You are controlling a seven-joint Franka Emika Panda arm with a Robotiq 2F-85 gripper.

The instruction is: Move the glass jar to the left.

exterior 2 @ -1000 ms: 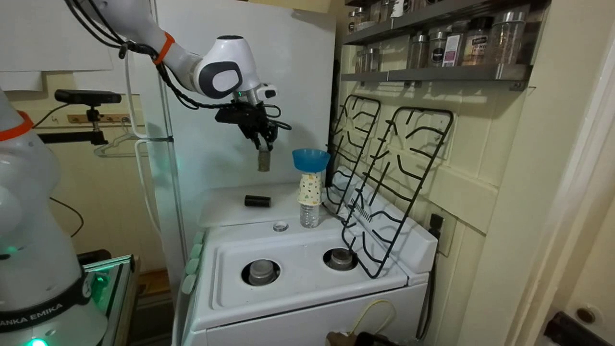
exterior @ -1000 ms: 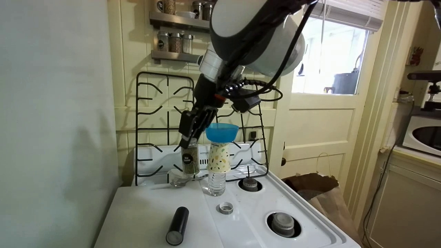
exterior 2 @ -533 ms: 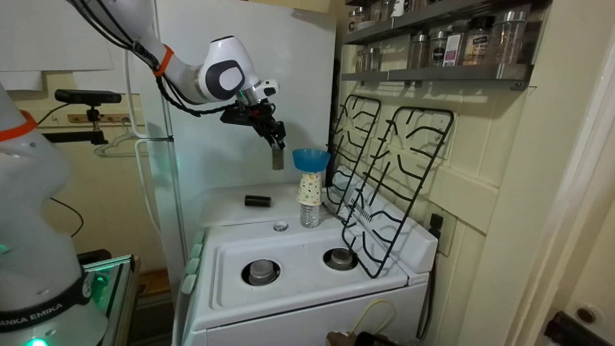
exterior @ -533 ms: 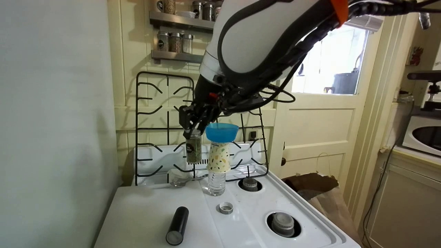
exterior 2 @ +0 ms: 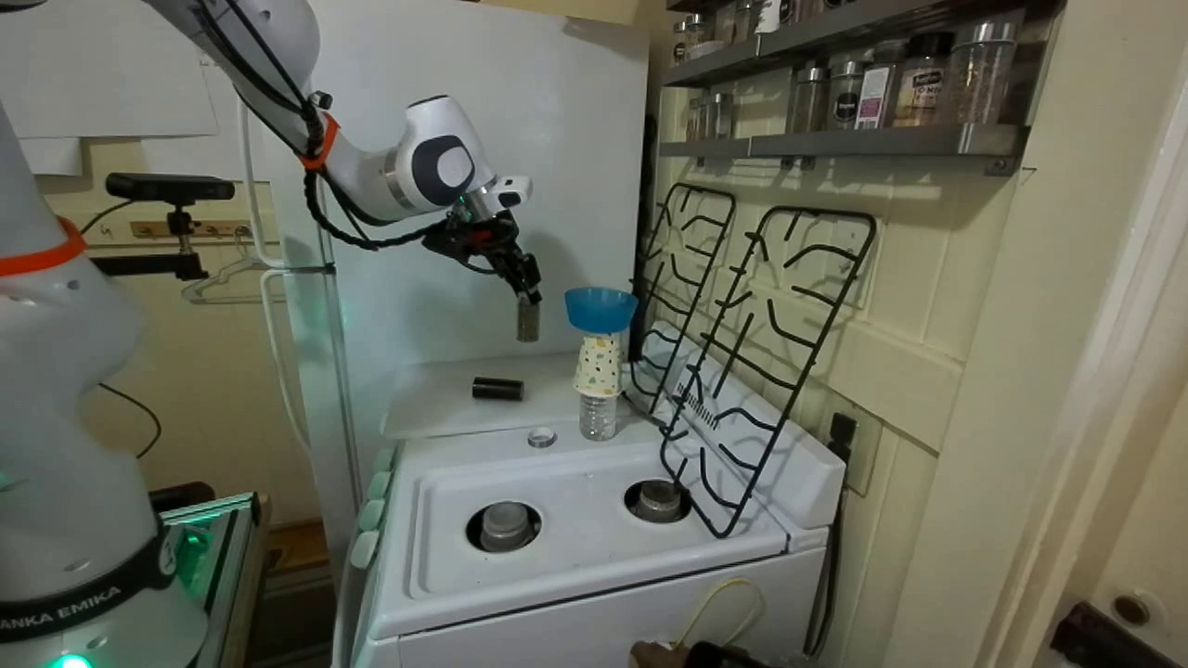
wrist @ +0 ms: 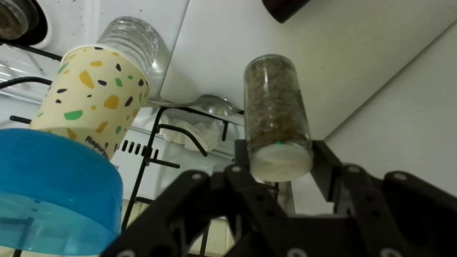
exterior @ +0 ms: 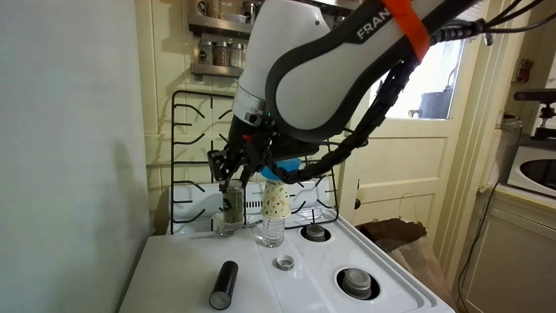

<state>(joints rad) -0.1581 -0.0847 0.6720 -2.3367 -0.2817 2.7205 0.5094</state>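
Moved since half a second ago: the jar (wrist: 276, 100) and the gripper (wrist: 280, 147), each now lower and further left in both exterior views. The arm (exterior: 317, 87) has shifted with them.

Gripper condition: clamped on the jar, with one of its fingers (wrist: 324, 164) at either side of the lid (wrist: 281, 164). The jar hangs beneath, lid uppermost and close to upright, and in an exterior view it is seen clear above the stove (exterior 2: 580, 520). Flecked contents fill most of the glass.

Jar location: left of the bowl (exterior 2: 600, 309) in both exterior views, and apart from it. The bowl sits on an upturned cup (wrist: 93, 92), which covers the upper part of a clear bottle (exterior: 273, 234). All three are where they were.

A black tube (exterior 2: 498, 388) lies on its side, left of the bottle in both exterior views. A white ring (exterior: 285, 262) lies near the bottle, on its near side in an exterior view. A spoon (wrist: 214, 104) lies toward the far edge; the wrist view shows it between the cup and the jar.

Two grates (exterior: 191, 162) lean at the far side of the stove, before the wall (exterior 2: 914, 241). Two burners (exterior: 357, 282) show at the right in an exterior view, one near and one far. Shelves (exterior 2: 863, 142) on the wall hold spice jars (exterior 2: 810, 99). A bag (exterior: 417, 256) stands right of the stove.
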